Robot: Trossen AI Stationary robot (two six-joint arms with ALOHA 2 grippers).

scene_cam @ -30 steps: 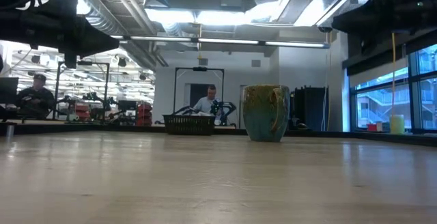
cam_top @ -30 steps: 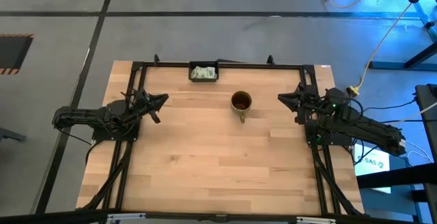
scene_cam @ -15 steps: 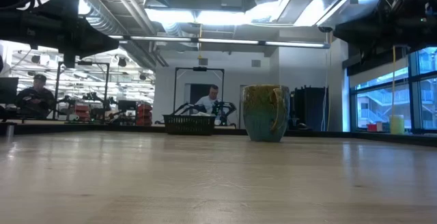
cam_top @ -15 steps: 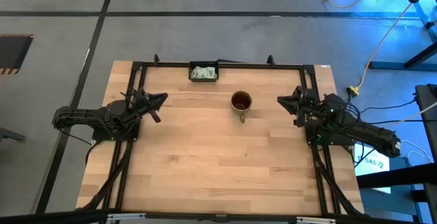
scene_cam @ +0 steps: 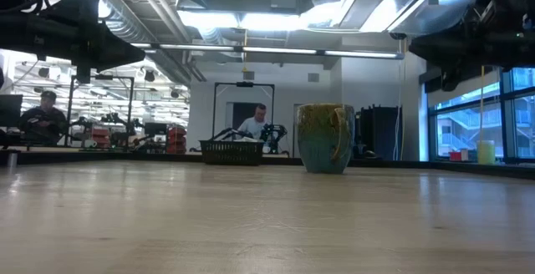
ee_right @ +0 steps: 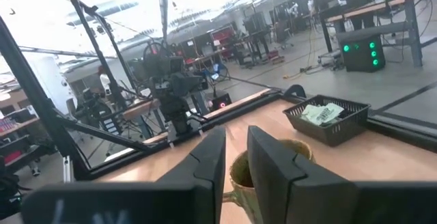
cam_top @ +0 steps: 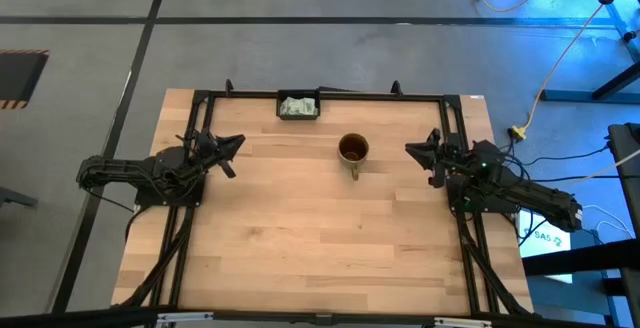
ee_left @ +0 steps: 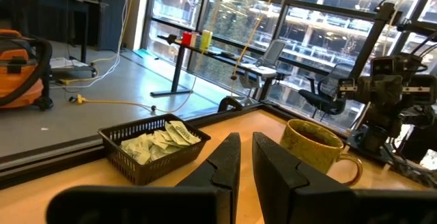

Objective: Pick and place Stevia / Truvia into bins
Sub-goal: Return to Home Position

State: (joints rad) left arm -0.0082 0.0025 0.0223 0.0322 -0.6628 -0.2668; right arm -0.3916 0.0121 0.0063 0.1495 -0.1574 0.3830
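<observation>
The sachets (cam_top: pixel 297 106) lie heaped in the small black tray (cam_top: pixel 298 96) at the table's far edge; they also show in the left wrist view (ee_left: pixel 160 141) and the right wrist view (ee_right: pixel 321 113). The brown-gold mug (cam_top: pixel 352 149) stands upright on the table, nearer than the tray, its handle toward the near edge. My left gripper (cam_top: pixel 238 144) hovers at the table's left, shut and empty, pointing toward the mug. My right gripper (cam_top: pixel 410 148) hovers at the table's right, part open and empty, pointing toward the mug (ee_right: pixel 270 162).
A black metal frame (cam_top: pixel 360 94) runs along the table's far edge and both sides. The wooden table top (cam_top: pixel 320 238) spreads bare toward the near edge. In the low view, people sit in the room beyond the table (scene_cam: pixel 255 124).
My right arm has come down a little and crept slightly toward the mug. The mug, the tray and the sachets have stayed where they were.
</observation>
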